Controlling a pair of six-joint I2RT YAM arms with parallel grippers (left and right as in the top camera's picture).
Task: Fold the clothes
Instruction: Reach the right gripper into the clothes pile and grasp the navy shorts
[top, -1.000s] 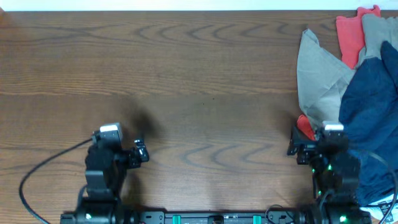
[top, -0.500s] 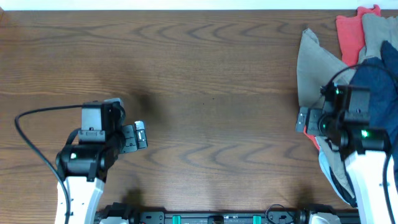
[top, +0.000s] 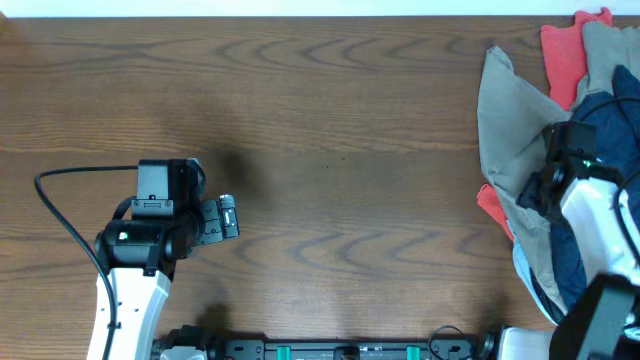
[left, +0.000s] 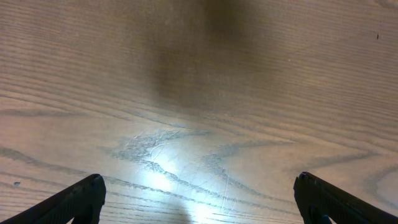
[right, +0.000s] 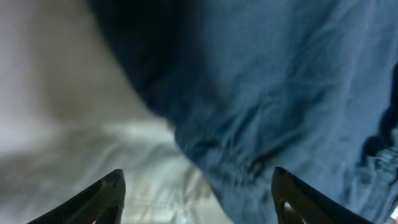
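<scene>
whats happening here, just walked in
Two robot arms are set to fold clothes. The right gripper hovers open over the navy shorts, heaped with a beige garment and a red cloth at the right edge of the table. The left gripper is open over bare wood, holding nothing. Nothing is folded yet.

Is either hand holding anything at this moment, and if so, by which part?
Nothing is held. The left hand is open above the table; the right hand is open above the navy shorts, not gripping them.
</scene>
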